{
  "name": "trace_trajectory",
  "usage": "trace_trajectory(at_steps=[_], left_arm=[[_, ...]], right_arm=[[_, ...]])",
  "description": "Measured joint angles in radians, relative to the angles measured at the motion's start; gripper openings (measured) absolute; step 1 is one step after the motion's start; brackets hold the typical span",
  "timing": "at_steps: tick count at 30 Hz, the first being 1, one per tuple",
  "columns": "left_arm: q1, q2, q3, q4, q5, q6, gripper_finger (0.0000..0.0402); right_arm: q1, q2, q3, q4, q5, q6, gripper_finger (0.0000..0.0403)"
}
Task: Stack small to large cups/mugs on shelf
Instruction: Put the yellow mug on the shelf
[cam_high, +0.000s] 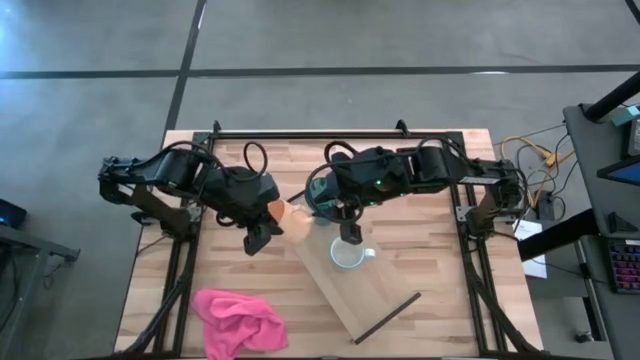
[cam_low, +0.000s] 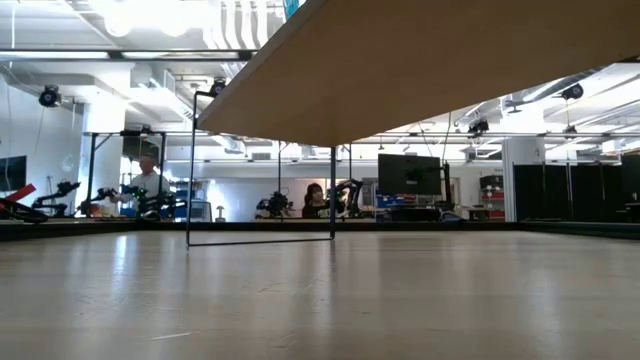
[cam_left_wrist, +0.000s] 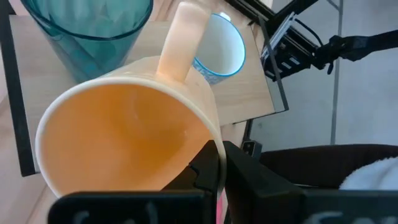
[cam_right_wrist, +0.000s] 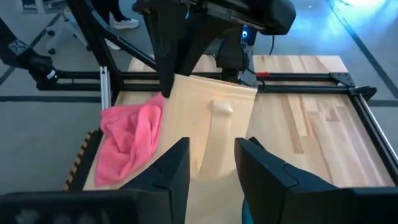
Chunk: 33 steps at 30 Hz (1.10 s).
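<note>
One orange mug (cam_left_wrist: 124, 137) is held tilted, handle toward the shelf (cam_high: 385, 290).

we see mug (cam_high: 347, 257) on shelf (cam_high: 385, 295) | tumbler (cam_high: 322, 205) behind mug | cloth (cam_high: 238, 320) left of shelf on bench (cam_high: 440, 270)

Left end effector (cam_high: 262, 236) clamped shut; right end effector (cam_high: 349, 237) partly open, both mid-table.

No legible text, labels, brand marks or nos. anywhere on table, cups or room bkgd.
</note>
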Motion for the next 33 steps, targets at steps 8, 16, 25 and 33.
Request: trace_trajectory(at_steps=[8, 16, 25, 33], left_arm=[[0.0, 0.0, 0.0, 0.01, 0.0, 0.03, 0.0], [0.0, 0.0, -0.001, 0.008, -0.02, 0.096, 0.0], [-0.001, 0.0, -0.001, 0.013, -0.023, 0.127, 0.0], [0.0, 0.0, -0.001, 0.003, -0.054, 0.131, 0.0]], right_arm=[[-0.019, 0.0, -0.021, 0.032, 0.004, 0.003, 0.0121], [-0.039, 0.0, -0.044, 0.033, 0.004, 0.026, 0.0121], [-0.039, -0.002, -0.045, 0.049, 0.003, 0.061, 0.0121], [-0.038, -0.002, -0.045, 0.047, -0.067, 0.113, 0.0121]])
